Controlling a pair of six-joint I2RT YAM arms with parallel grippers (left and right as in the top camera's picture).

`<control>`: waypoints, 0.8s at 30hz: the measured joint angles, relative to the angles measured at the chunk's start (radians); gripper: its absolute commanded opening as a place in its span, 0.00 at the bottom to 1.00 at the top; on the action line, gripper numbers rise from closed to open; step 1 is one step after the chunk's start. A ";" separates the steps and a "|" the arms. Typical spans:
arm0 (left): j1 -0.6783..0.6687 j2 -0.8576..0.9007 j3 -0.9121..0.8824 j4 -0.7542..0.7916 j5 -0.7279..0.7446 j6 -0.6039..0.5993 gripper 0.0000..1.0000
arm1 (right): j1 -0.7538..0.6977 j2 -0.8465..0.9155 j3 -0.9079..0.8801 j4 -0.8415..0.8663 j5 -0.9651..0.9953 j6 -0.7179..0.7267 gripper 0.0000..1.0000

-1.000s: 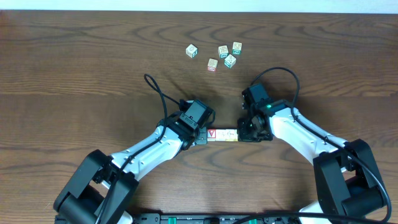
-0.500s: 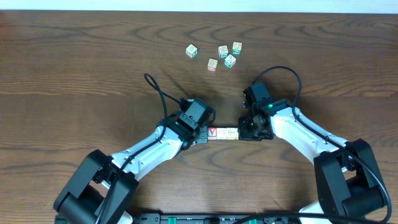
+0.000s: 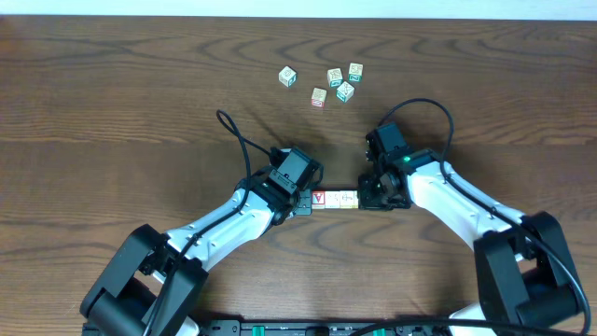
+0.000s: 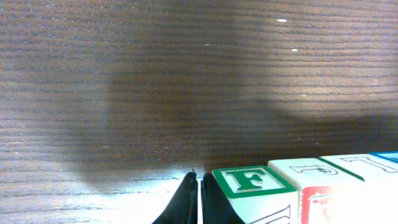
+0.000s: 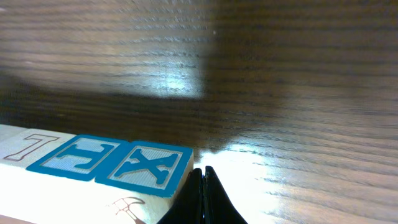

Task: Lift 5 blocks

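There it was: the blocks (image 3: 334, 200) sat in one tight row at the near middle of the table (image 3: 112, 112), red V face up second from the left end, squeezed lengthways between the two arms. The left gripper (image 3: 307, 202) had its fingers pressed together into a closed point, butted against the left end cube (image 4: 252, 182), which showed a green F to the wrist camera. The right gripper (image 3: 363, 199) was the same, fingers together, nose against the right end cube (image 5: 152, 165) with its blue X. Neither was clamped around anything; as we read it, the row was held purely by pressure on its ends. We made it five in the row, though the middle ones ran together from above. Whether it was clear of the wood, we couldn't tell. Well apart, at the far side, five loose cubes (image 3: 334, 76) lay scattered and out of play. How would this handle? We judged them light, stiff little wooden cubes with smooth printed faces: nothing to crush, but plenty to slip. A row like that had no strength of its own and would buckle at any joint if the push eased or ran off-centre. So the place to hold was right where the arms were, dead centre on each end face, pushing straight along the line, both arms rising level and together. Let one side lag, we reckoned, and the middle would drop out.
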 measured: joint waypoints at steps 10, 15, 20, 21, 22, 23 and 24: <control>0.000 -0.006 -0.013 0.000 -0.001 -0.005 0.07 | 0.000 -0.091 0.000 -0.008 0.007 -0.006 0.01; 0.000 -0.031 -0.013 0.000 -0.001 -0.003 0.07 | 0.000 -0.091 0.000 -0.017 0.010 -0.007 0.01; 0.000 -0.041 -0.013 0.001 0.000 0.000 0.07 | 0.000 -0.091 0.000 -0.024 0.014 -0.011 0.01; 0.000 -0.041 -0.013 0.001 0.000 -0.001 0.07 | 0.000 -0.091 0.000 -0.025 0.014 -0.013 0.01; 0.000 -0.041 -0.013 0.001 0.000 0.000 0.07 | 0.000 -0.091 0.000 -0.026 0.014 -0.014 0.01; 0.000 -0.041 -0.013 0.001 0.000 0.000 0.07 | 0.000 -0.091 0.000 -0.026 0.014 -0.015 0.01; 0.000 -0.041 -0.013 0.001 0.000 0.000 0.07 | 0.000 -0.091 0.000 -0.026 0.015 -0.019 0.01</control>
